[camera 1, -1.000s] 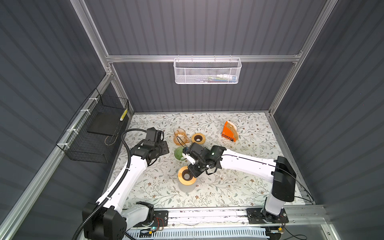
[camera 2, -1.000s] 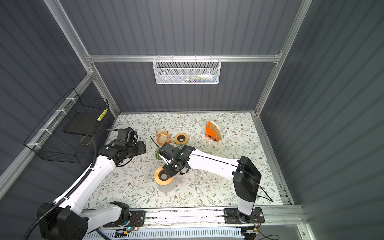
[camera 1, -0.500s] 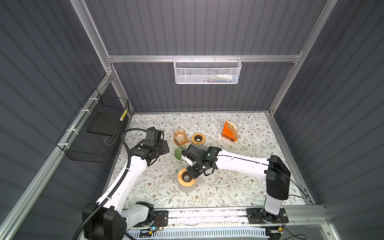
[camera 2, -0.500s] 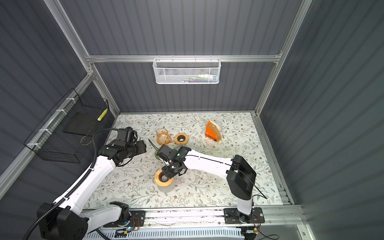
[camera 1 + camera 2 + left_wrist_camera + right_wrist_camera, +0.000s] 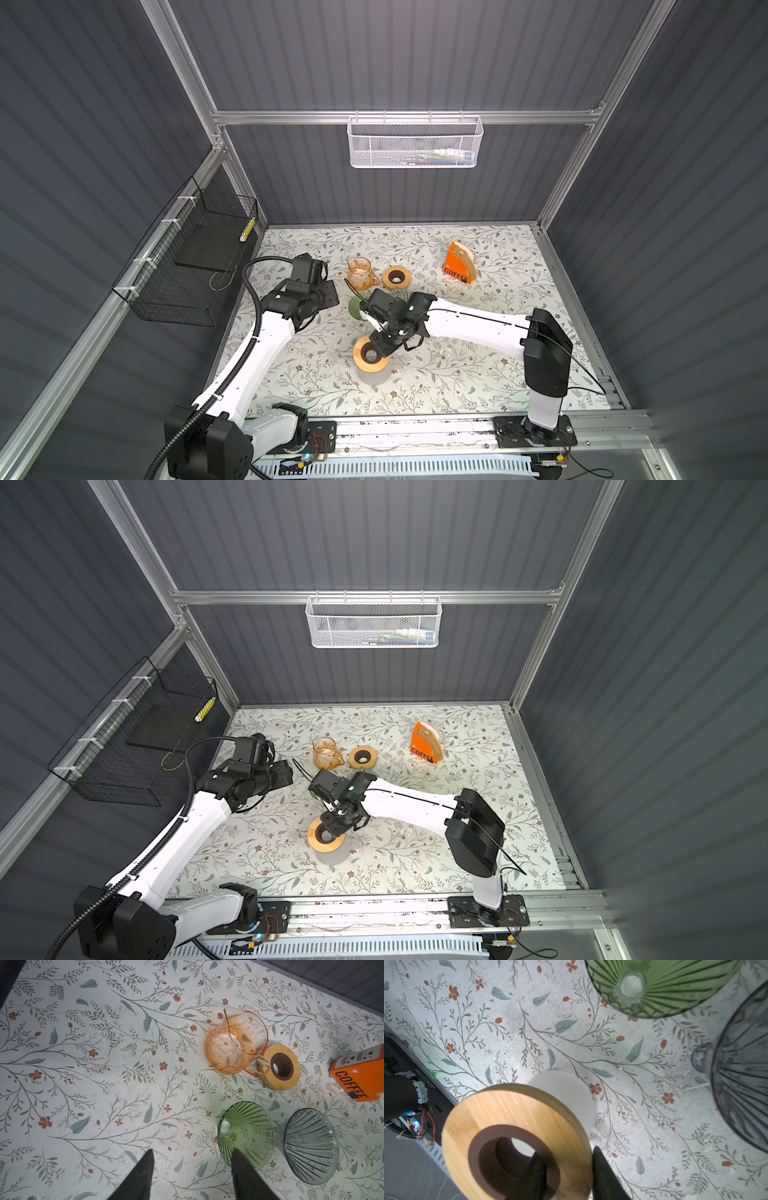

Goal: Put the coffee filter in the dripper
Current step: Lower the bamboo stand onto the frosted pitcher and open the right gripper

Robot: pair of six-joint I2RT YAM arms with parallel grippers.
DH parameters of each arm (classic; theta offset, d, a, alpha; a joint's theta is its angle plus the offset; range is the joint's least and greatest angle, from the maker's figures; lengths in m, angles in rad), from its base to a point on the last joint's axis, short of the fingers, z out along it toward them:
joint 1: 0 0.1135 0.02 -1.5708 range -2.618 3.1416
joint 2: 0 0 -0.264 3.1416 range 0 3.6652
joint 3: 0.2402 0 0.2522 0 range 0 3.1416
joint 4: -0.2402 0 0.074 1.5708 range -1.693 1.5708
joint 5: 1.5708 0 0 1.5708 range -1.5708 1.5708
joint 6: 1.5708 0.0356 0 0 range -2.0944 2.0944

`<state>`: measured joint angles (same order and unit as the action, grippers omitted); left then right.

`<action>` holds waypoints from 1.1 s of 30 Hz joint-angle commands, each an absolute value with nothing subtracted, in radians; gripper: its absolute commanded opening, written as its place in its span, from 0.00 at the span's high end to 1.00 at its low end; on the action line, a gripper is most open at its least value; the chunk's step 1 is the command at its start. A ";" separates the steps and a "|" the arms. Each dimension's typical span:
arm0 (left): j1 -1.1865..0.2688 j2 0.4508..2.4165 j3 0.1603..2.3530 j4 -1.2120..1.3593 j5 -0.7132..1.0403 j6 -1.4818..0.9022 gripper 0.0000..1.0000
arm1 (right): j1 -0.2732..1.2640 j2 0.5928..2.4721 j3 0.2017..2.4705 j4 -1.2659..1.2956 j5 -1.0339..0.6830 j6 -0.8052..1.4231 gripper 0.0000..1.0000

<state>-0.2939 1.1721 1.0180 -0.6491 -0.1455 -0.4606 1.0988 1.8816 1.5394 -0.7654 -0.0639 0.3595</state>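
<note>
Mat [image 5: 478,374]: floral, everything sits on it. Right arm [image 5: 469,324]: stretched low across the middle, with its wrist bent down over the ring [image 5: 374,368] on the white cup [image 5: 374,377]. Left arm [image 5: 266,340]: reaching forward with the wrist tilted down, above the mat, near the green dripper [image 5: 249,1132]. Box [image 5: 455,268]: orange, back right, well apart from both grippers. Filters [image 5: 466,254] stand in it and show in both top views only; the left wrist view gives just the box's printed face. Grey dripper [image 5: 311,1142]: upright, just beside the green one. Both wrist views show it, but in the top views the right wrist covers it. Jug [image 5: 234,1047]: behind the drippers, with a second ring [image 5: 280,1068] just beside its handle. Right gripper [image 5: 566,1152]: clamped on the ring, one finger in the hole and one outside the rim, clear only in the right wrist view. Left gripper [image 5: 192,1151]: fingers apart, nothing between them.
</note>
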 commanded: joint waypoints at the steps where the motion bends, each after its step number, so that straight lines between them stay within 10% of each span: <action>1: -0.300 1.163 1.003 -0.641 -0.133 -0.436 0.40 | 1.106 1.892 1.571 -0.797 -0.054 0.368 0.75; 33: -0.299 1.154 1.003 -0.640 -0.142 -0.420 0.39 | 1.118 1.927 1.601 -0.821 -0.034 0.379 0.66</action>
<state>-0.2939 1.1725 1.0180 -0.6491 -0.1459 -0.4377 1.1103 1.9095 1.5715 -0.7998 -0.0509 0.3672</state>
